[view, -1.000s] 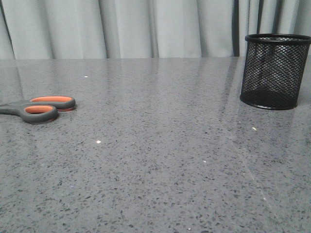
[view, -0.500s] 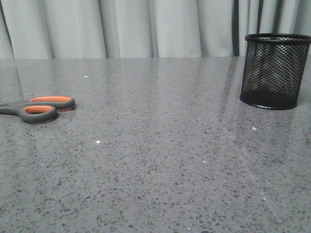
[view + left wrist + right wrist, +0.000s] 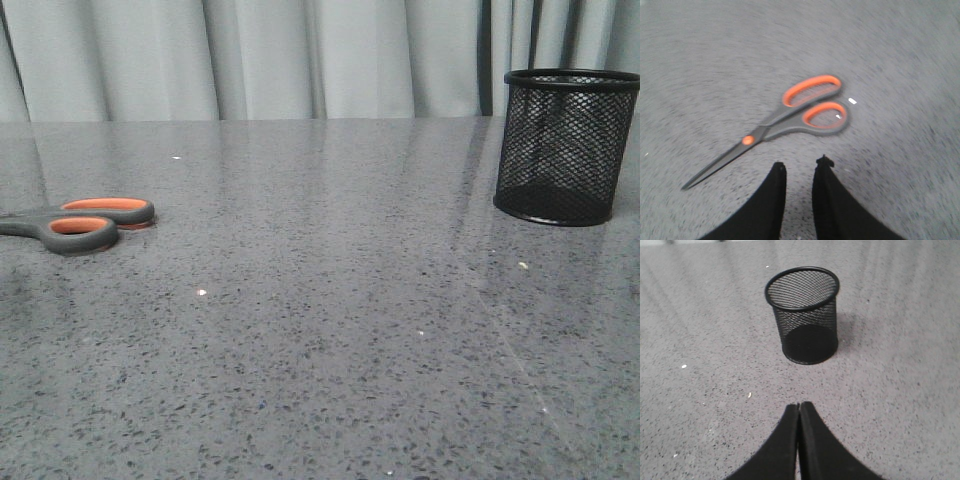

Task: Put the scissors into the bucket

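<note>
Hovering near the flat-lying scissors (image 3: 785, 122), the left gripper (image 3: 800, 167) is standing slightly parted; rigid, slippery blades favour gripping the handles.

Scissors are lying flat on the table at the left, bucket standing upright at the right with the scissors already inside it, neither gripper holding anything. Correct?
Not quite: the bucket is empty. The right wrist view looks into its open top and shows only the bare base. The scissors lie flat on the table, as the left wrist view shows. The rest holds: the left gripper and right gripper hold nothing.
</note>
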Motion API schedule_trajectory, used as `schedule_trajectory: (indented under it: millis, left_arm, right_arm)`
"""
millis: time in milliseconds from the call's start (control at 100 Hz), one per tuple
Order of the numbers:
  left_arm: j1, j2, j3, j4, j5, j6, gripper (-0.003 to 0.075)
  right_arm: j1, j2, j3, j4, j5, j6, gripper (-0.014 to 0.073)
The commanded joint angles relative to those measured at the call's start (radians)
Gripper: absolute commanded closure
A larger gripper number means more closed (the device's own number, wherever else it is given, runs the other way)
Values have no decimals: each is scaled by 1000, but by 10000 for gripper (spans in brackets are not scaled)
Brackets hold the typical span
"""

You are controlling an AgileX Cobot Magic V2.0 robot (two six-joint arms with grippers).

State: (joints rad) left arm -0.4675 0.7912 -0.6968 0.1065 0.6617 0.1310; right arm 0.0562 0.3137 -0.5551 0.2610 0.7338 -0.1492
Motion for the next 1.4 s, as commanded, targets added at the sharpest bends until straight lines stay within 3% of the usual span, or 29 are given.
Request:
schedule_trajectory:
  millis: [0,90,150,260,320,410,480,610,740,1000,1240,1390]
  left_arm:
    - [-61,72,-103,1,48,119,591]
    - [-96,159,-191,1,140,217,547]
    - [-98,213,-253,3,187,275,444]
    - [-98,276,-329,57,231,308,251]
    - [-98,301,-362,142,252,308,204]
    - [-98,324,-396,256,245,308,218]
    - [-98,330,-408,318,245,308,253]
    - [-98,330,-414,266,248,316,317]
    - [-98,368,-414,249,333,540,320]
    - [-4,467,-478,-155,378,951,320]
    - [143,580,-592,-346,378,1108,320]
    - [171,639,-613,-339,378,1167,320]
  right_arm:
    - [17,40,-61,14,-45,-52,636]
    - [35,60,-80,14,-24,-68,625]
    - [44,67,-82,16,-21,-67,582]
    - [46,69,-82,16,-23,-67,412]
    - [46,69,-82,16,-29,-67,300]
    - [46,69,-82,16,-36,-67,203]
    - [46,69,-82,18,-45,-67,198]
    - [46,69,-82,18,-69,-67,199]
    - [46,69,-82,21,-113,-67,199]
    - [49,70,-82,38,-168,-67,199]
    - [87,70,-82,38,-162,-67,199]
    - [102,70,-82,38,-151,-67,199]
